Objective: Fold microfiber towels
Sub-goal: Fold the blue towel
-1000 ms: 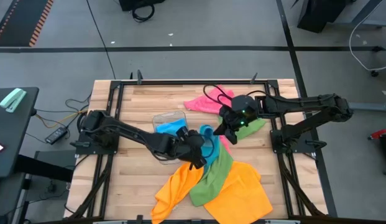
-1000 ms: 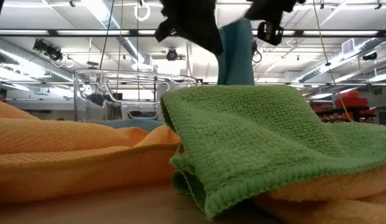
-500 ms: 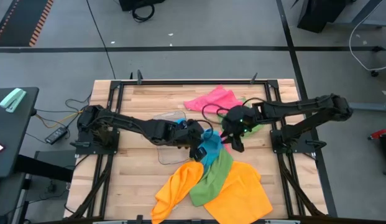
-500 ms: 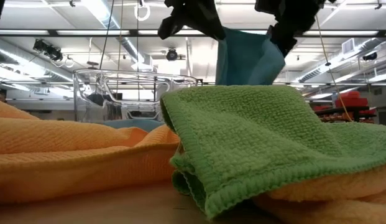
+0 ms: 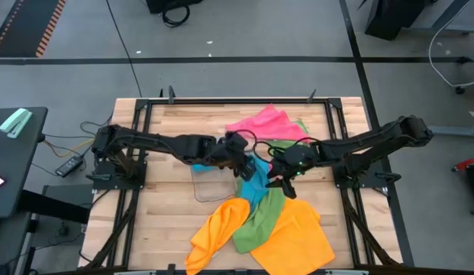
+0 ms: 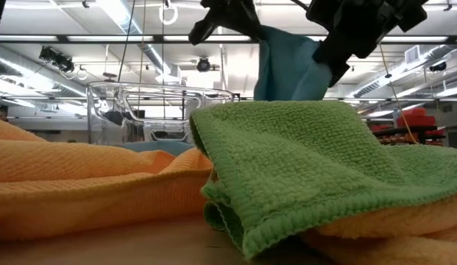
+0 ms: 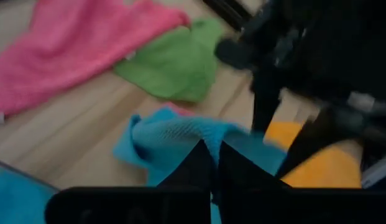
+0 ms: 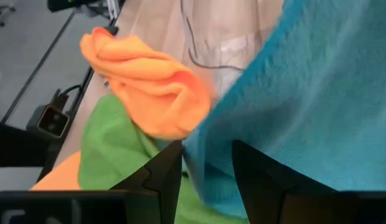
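A sky-blue towel [image 5: 256,182] hangs over the middle of the table with my left gripper [image 5: 241,158] shut on it. My right gripper [image 5: 282,178] stands open right beside it, at the towel's side edge [image 8: 208,134], which shows between the two fingers. Under the blue towel lie a green towel [image 5: 265,216] and two orange towels [image 5: 299,237] [image 5: 214,232]. A pink towel [image 5: 261,122] and another green one [image 5: 298,145] lie flat farther back. My left gripper pinches a bunched upper fold [image 7: 202,138] of the blue towel between its two shut fingers, slanting down from the table's left. The towel hangs below the fingers; its lower end drops behind the green towel [image 6: 302,158]. My right gripper: I cannot tell whether its fingers [image 8: 163,167] touch the blue towel's edge.
A clear plastic tray [image 5: 207,177] stands left of the hanging towel, with more blue cloth [image 5: 197,162] at its far side. The towel heap fills the near right of the table. Bare wood [image 5: 164,221] lies at the near left.
My left gripper has gone up and toward the far edge with the blue towel, which now hangs spread out wider. My right gripper has come down and toward the near edge, up to the towel's side edge.
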`<state>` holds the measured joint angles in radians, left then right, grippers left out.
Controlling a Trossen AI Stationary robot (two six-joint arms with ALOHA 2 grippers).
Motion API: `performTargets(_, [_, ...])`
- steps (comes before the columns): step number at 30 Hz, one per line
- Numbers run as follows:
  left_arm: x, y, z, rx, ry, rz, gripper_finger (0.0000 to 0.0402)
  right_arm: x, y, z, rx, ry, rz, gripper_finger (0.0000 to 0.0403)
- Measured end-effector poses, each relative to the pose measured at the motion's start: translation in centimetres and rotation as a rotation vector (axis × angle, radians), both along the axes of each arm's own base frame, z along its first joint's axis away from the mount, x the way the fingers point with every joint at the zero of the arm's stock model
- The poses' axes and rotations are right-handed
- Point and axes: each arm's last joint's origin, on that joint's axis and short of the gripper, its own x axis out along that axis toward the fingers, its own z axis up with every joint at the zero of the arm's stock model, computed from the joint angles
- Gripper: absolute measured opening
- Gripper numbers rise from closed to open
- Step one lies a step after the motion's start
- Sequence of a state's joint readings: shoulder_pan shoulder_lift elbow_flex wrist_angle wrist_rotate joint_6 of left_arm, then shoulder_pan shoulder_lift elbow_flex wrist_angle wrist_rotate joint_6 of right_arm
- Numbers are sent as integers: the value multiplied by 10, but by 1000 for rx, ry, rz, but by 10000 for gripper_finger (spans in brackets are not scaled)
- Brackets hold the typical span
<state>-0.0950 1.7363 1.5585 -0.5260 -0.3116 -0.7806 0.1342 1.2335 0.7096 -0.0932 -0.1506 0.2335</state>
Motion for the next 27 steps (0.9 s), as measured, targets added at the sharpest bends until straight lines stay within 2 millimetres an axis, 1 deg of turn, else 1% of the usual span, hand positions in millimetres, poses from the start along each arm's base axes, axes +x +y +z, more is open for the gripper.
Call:
performTargets(3, [-3,10,9,0,-37,25,14,0,1,-2,-14,-28,-18,149])
performTargets(7, [-5,22,23,2,-121,59,7,2,0,1,-34,-68,-47,149])
performTargets(12, [-5,36,36,0,-225,95,15,6,-1,6,-52,-139,-86,149])
performTargets(17, [-5,39,37,8,-231,78,6,7,-7,8,-104,-167,-189,149])
performTargets(21, [-4,39,38,10,-238,74,15,8,-11,8,-142,-171,-187,149])
performTargets(23, [-6,42,42,11,-259,79,15,9,-12,7,-165,-172,-173,149])
performTargets(27, [-10,49,52,40,-300,86,6,15,-14,-3,-172,-142,-172,149])
